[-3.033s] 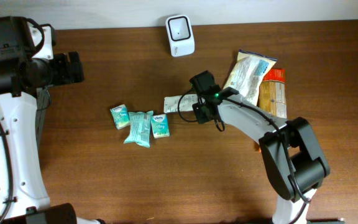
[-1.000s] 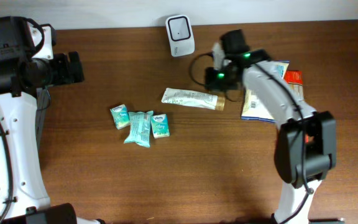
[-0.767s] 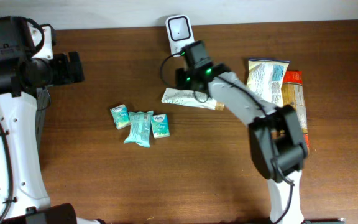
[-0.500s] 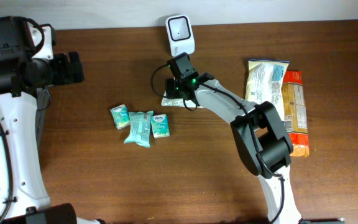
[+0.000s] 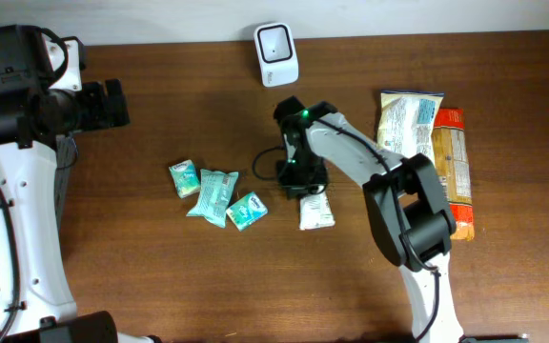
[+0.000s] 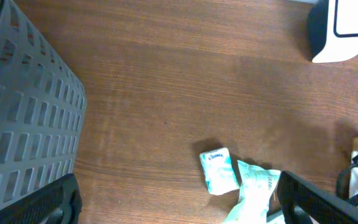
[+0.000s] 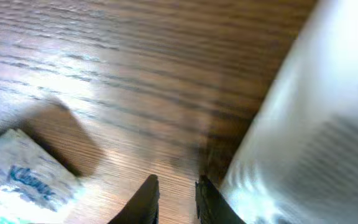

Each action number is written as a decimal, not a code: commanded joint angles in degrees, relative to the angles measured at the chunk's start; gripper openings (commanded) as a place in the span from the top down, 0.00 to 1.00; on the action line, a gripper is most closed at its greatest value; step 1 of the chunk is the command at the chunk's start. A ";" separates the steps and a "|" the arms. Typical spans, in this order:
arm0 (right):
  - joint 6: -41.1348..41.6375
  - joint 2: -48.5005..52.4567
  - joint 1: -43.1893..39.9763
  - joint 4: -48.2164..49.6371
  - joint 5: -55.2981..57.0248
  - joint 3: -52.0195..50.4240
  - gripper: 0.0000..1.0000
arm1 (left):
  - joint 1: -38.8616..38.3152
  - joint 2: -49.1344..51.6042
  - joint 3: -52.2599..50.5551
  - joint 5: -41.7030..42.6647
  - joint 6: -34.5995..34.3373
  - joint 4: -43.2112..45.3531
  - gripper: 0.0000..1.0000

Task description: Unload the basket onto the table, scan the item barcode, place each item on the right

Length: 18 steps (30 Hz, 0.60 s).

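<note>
**A:** White squeeze tube [image 5: 315,211] lies flat at centre frame, below the scanner [image 5: 276,41] and well apart from it. How will it handle?

**B:** Probably light, soft and a bit slick, and I expect it to sag when lifted. It lies flat on the table [image 5: 160,276], so the broad face gives little to pinch. I'd take the short upper end, at the cap, and leave the printed face clear. No barcode is visible from here.

**A:** Right gripper [image 7: 176,196]?

**B:** It sits at that upper end. The fingers are nearly together, with bare wood showing through a thin slit. It holds nothing. The tube fills the right of the wrist view, just beside one finger; I cannot tell whether they touch. A tissue pack [image 7: 23,171] sits at lower left.

**A:** Left gripper [image 6: 182,205]?

**B:** It is at the upper left of the overhead view, spread wide and empty, next to a basket [image 6: 23,118].
</note>
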 commanded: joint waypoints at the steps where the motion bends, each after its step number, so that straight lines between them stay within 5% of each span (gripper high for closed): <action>1: -7.80 -5.01 -1.57 -1.05 -5.01 3.13 0.79 | 0.35 -0.26 0.42 0.42 -0.13 0.02 0.01; 6: -11.15 -12.41 -5.66 -7.80 -8.37 11.28 0.78 | 0.35 -0.26 0.42 0.42 -0.13 -0.07 0.01; 10: -9.33 -15.06 -12.00 -12.20 -3.80 11.41 0.50 | 0.33 -0.26 0.42 0.42 -0.15 -0.09 0.01; 13: -9.66 -13.99 -15.82 -11.45 -4.00 4.28 0.39 | 0.33 -0.26 0.42 0.42 -0.13 -0.09 0.01; 18: -14.56 -13.99 -14.99 -3.45 -10.75 -6.84 0.38 | 0.33 -0.26 0.42 0.42 -0.15 -0.09 0.01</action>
